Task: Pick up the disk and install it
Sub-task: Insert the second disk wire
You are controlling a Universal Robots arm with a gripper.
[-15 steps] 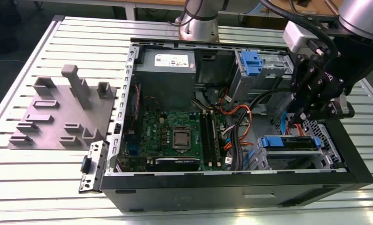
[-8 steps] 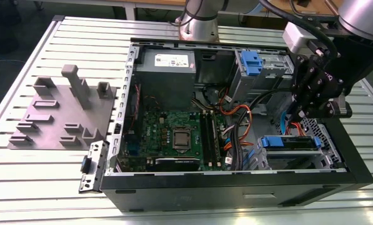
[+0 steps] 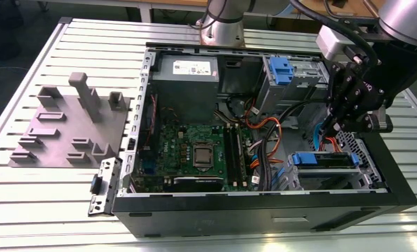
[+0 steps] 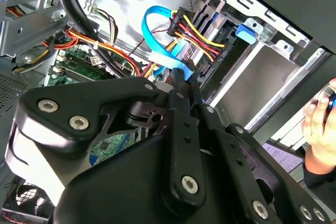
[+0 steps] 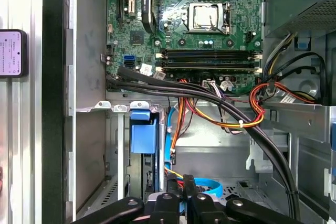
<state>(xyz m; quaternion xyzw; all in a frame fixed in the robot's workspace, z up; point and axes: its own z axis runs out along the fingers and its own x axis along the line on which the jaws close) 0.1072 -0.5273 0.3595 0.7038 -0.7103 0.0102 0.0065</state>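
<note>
Hanging near one disk [image 3: 325,159]: one claw [image 3: 342,127]

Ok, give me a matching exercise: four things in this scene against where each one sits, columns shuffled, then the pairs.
1 disk
2 power-supply box
3 grey fixture block
4 processor

A on the table outside the case
B on the green motherboard
C in the drive bay near the gripper
D in the case's corner by the arm's base

Pairs: 1-C, 2-D, 3-A, 4-B

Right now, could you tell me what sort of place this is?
Probably a robotics lab bench: an opened computer case lies on a slotted metal table, the gripper reaches into it, and a grey fixture block sits alongside.
</note>
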